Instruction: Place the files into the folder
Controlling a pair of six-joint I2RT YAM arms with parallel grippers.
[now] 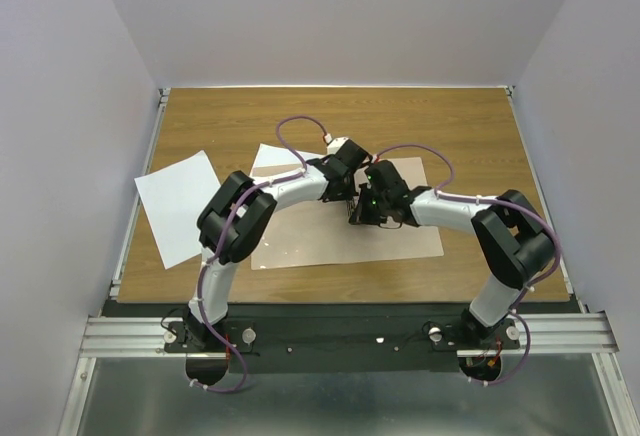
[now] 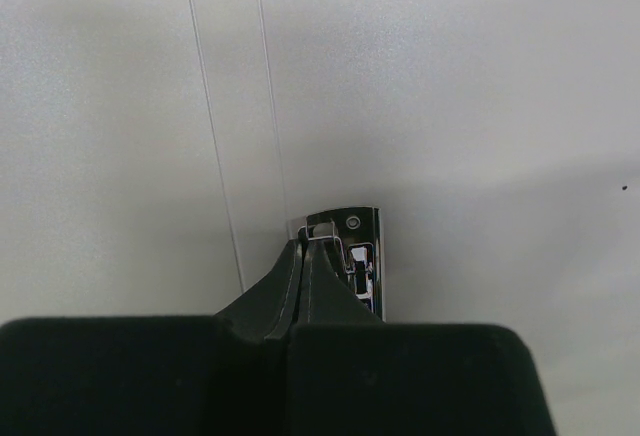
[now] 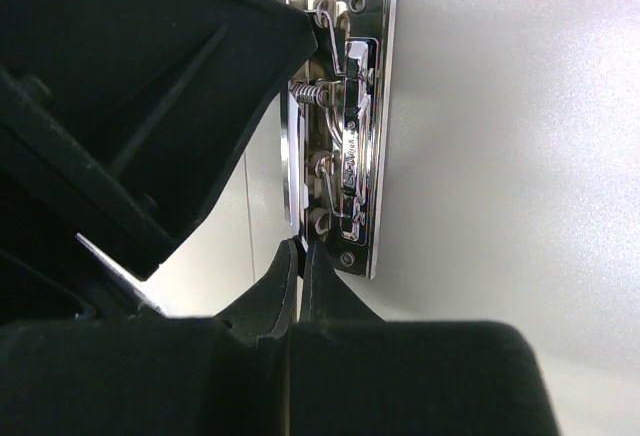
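second sheet (image 1: 265,161) partly under left arm (image 1: 285,193)

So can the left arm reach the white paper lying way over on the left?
Probably yes. That paper lies partly under the left arm. The left claw is shut at the metal clip and would need to leave it.

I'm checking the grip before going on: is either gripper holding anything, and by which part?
Cannot be told. Both the left gripper and right gripper are shut, tips at opposite ends of the metal clip; no clear pinch shows.
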